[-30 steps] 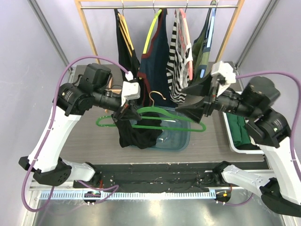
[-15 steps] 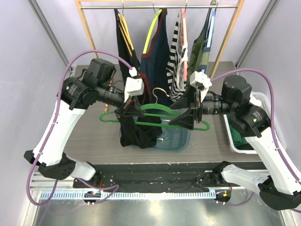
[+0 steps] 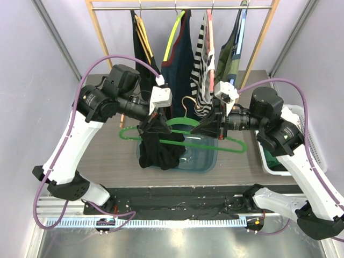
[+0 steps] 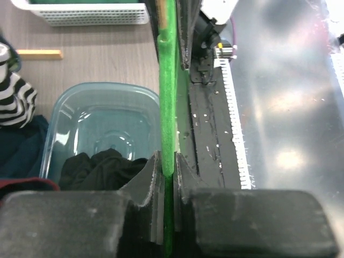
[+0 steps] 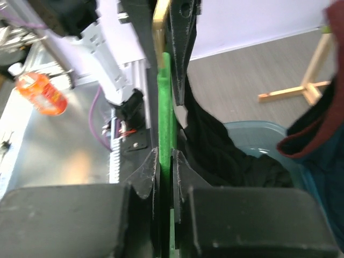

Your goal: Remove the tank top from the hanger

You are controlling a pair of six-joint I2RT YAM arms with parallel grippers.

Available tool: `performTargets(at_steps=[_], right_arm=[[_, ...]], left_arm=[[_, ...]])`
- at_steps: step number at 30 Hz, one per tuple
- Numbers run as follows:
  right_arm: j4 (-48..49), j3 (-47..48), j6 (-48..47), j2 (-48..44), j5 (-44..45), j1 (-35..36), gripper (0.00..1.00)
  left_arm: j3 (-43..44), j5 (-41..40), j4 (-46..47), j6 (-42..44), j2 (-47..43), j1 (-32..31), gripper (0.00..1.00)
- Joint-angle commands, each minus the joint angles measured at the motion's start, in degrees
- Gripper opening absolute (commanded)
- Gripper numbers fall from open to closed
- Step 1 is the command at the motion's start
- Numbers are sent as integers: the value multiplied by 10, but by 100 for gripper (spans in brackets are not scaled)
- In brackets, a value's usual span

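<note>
A green hanger hangs level over a clear blue bin, held between both arms. The black tank top drapes from the hanger's left half, and its lower part is bunched inside the bin. My left gripper is shut on the hanger's left side, just above the cloth. In the left wrist view its jaws press the green bar from both sides, at the left gripper. My right gripper is shut on the right shoulder of the hanger. The black cloth hangs just beyond that gripper.
A wooden clothes rack at the back carries several hung garments, close behind both grippers. A white basket with green cloth stands at the right table edge. An orange bottle lies on the metal floor near the arm bases.
My right gripper swung left to the hanger and closed on its right shoulder. The left arm carried the hanger and tank top slightly right and back.
</note>
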Motion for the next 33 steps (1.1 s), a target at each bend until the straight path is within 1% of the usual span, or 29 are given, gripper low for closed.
performTargets(at_steps=[1, 2, 3, 4, 5, 6, 7, 8, 10, 14, 15, 17, 18, 21, 26, 30, 33], right_arm=[[32, -4, 34, -31, 108, 0, 1], [33, -8, 35, -36, 128, 0, 1], [34, -11, 36, -48, 143, 0, 1], [35, -15, 36, -56, 173, 0, 1], [35, -21, 37, -62, 183, 0, 1], [35, -25, 34, -68, 190, 0, 1], [34, -27, 34, -78, 208, 0, 1], [34, -29, 34, -80, 213, 0, 1], [31, -29, 35, -84, 219, 0, 1], [32, -22, 37, -83, 259, 1, 1], [35, -21, 38, -82, 264, 0, 1], [41, -20, 46, -83, 280, 1, 1], [50, -21, 48, -83, 283, 0, 1], [66, -25, 56, -85, 289, 0, 1], [75, -27, 68, -78, 277, 0, 1], [80, -33, 75, -76, 261, 1, 1], [81, -40, 75, -81, 258, 0, 1]], left_arm=[[7, -57, 126, -44, -28, -5, 34], [11, -112, 146, -64, -29, -5, 51], [20, -131, 157, -62, -27, -5, 56], [32, -155, 174, -57, -26, -5, 59], [53, -193, 181, -53, -25, -5, 67], [63, -214, 187, -43, -25, -5, 93], [71, -230, 195, -33, -27, -5, 99], [89, -253, 193, -24, -29, -5, 100], [91, -275, 198, -19, -41, -5, 100], [17, -297, 196, -10, -90, -5, 100], [-25, -325, 200, -10, -101, -5, 100], [-63, -350, 217, -29, -130, -5, 100], [-96, -362, 220, -38, -137, -5, 100], [-133, -369, 223, -67, -152, -5, 98], [-168, -378, 247, -102, -153, -5, 94], [-162, -406, 284, -126, -130, -5, 98], [-145, -412, 294, -136, -115, -5, 98]])
